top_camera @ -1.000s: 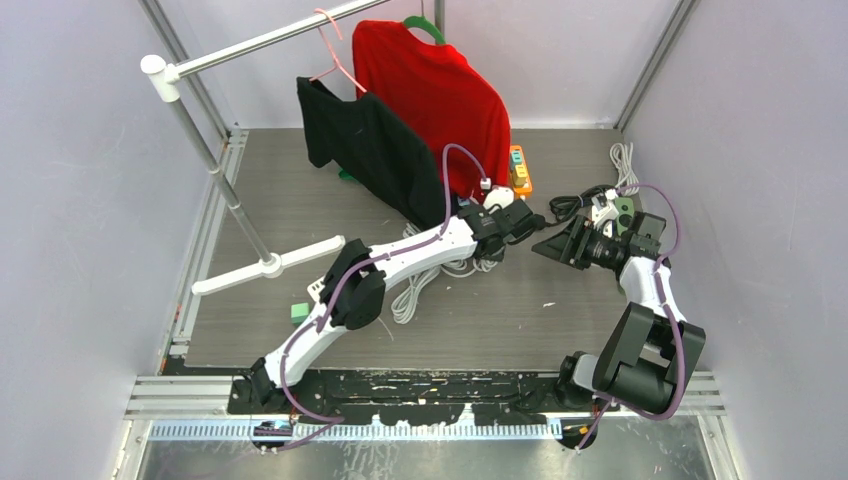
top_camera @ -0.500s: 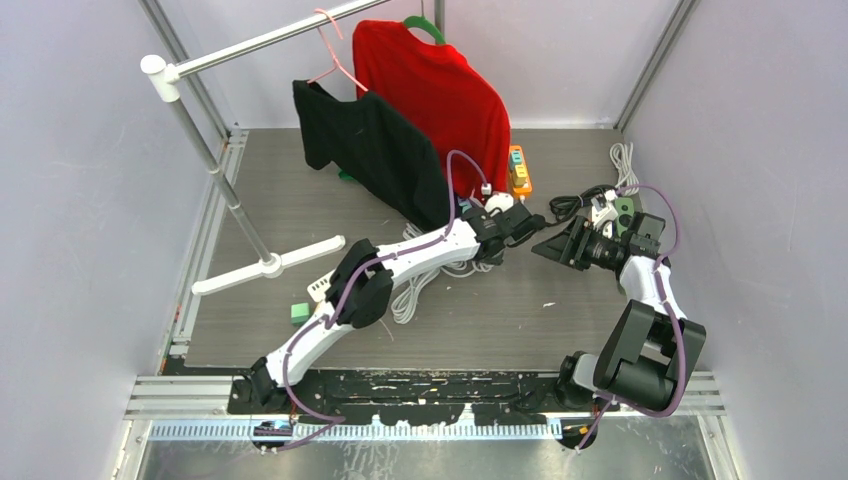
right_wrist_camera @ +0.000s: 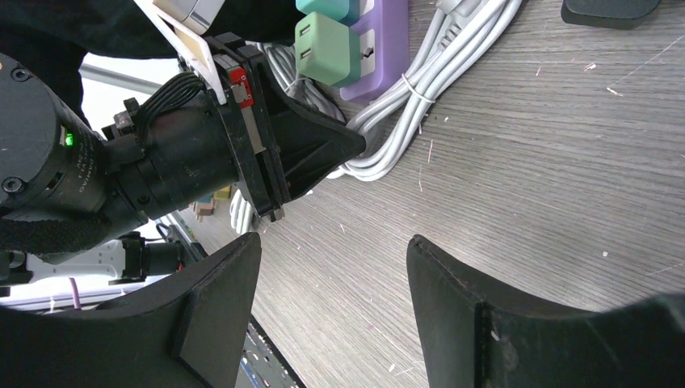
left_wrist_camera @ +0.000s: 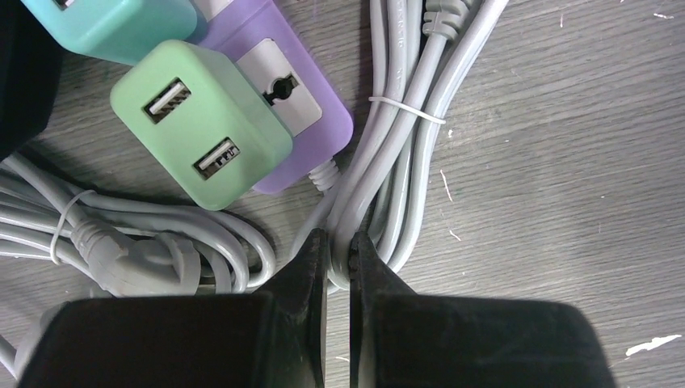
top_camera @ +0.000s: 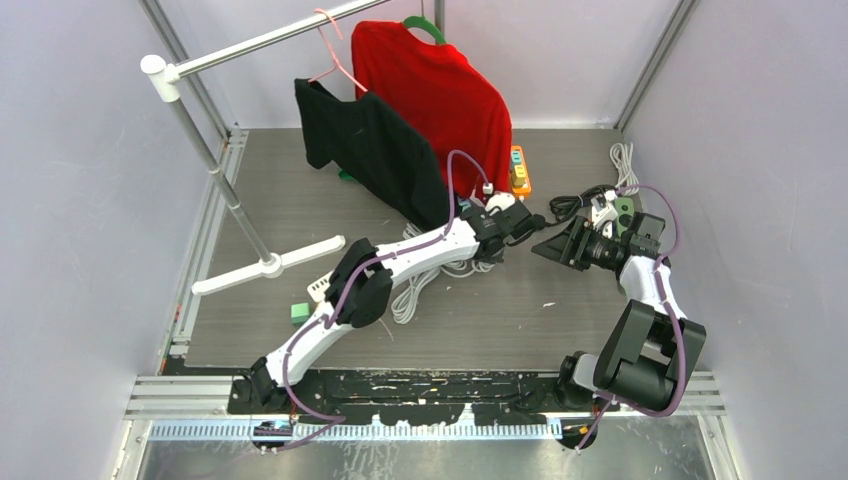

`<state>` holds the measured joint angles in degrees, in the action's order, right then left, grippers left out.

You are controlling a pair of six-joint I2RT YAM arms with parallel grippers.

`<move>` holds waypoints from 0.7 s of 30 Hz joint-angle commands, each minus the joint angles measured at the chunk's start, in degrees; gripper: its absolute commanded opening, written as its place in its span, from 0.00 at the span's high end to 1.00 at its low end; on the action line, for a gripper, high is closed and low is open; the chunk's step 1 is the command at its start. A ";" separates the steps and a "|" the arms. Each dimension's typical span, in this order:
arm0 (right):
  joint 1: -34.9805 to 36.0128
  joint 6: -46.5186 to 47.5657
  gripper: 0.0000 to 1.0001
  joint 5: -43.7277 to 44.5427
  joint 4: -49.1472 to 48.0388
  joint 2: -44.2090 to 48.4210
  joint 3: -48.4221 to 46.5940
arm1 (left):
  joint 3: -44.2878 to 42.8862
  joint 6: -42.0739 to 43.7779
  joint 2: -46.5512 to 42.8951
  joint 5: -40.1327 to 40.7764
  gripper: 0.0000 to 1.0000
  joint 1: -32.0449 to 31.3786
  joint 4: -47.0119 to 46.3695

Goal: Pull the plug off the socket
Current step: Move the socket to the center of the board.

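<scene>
A purple power strip point(left_wrist_camera: 311, 113) lies on the table with a green USB plug point(left_wrist_camera: 202, 129) and a teal plug point(left_wrist_camera: 113, 28) seated in it. My left gripper point(left_wrist_camera: 339, 246) is just below the strip's end, its jaws closed on one loop of the grey cable bundle point(left_wrist_camera: 412, 153). In the top view it point(top_camera: 527, 222) sits by the black shirt's hem. My right gripper point(right_wrist_camera: 331, 267) is open and empty, facing the left gripper across bare table. The green plug point(right_wrist_camera: 327, 48) and strip point(right_wrist_camera: 386, 40) show beyond it.
A red shirt point(top_camera: 430, 85) and a black shirt point(top_camera: 370, 150) hang from a rail point(top_camera: 260, 40) at the back. An orange power strip point(top_camera: 519, 170) lies behind the grippers. A white rack foot point(top_camera: 270, 262) and a small green block point(top_camera: 299, 312) sit at the left.
My left gripper has moved down a little and closed and the black shirt swayed a little. The right arm has not moved.
</scene>
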<state>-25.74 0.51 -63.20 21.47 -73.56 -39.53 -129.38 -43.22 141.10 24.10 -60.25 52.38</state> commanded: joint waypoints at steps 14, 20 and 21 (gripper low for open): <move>-0.43 1.33 0.29 -2.62 -0.48 -0.63 -0.99 | 20.27 9.72 -22.44 -3.67 1.00 -5.52 -11.02; -0.52 1.28 0.29 -3.10 -0.49 -0.90 -1.07 | 32.84 10.61 -31.25 -6.77 1.00 -7.44 -12.02; -0.47 1.33 0.29 -3.20 -0.52 -0.97 -1.05 | 34.95 10.68 -32.74 -7.31 1.00 -7.57 -12.39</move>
<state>-26.00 0.99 -64.23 21.52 -74.08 -39.53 -99.74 -33.93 116.22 19.55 -66.94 43.70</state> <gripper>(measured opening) 0.714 0.067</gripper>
